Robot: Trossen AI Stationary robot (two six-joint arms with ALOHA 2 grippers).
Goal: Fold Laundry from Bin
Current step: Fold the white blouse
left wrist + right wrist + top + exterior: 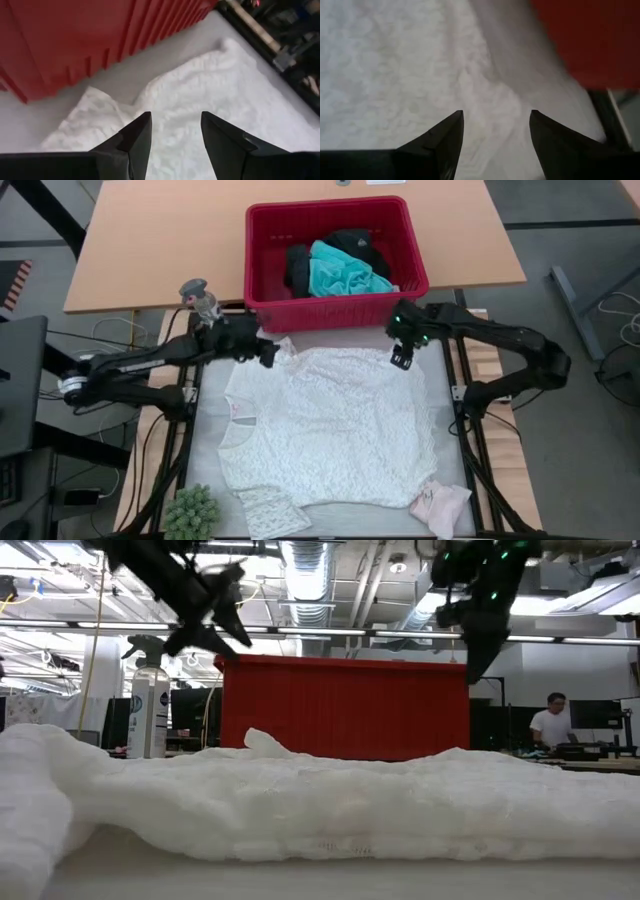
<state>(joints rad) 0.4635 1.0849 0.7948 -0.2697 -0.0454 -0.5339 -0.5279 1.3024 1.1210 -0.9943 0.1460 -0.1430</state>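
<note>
Filling the bottom of the low view, the white lacy top (300,805) lies spread flat on the mat; from above you see it across the centre, its top edge just below the bin (336,255). Your left gripper (268,352) hovers over the garment's upper-left corner, your right gripper (402,356) over the upper-right, both with fingers apart and holding nothing. The turquoise shirt (342,275) and black clothing (352,246) sit in the bin; a small pale pink piece (441,506) lies at lower right. You look to be between spreading and folding; next, you likely need to regrip an edge and carry it across.
</note>
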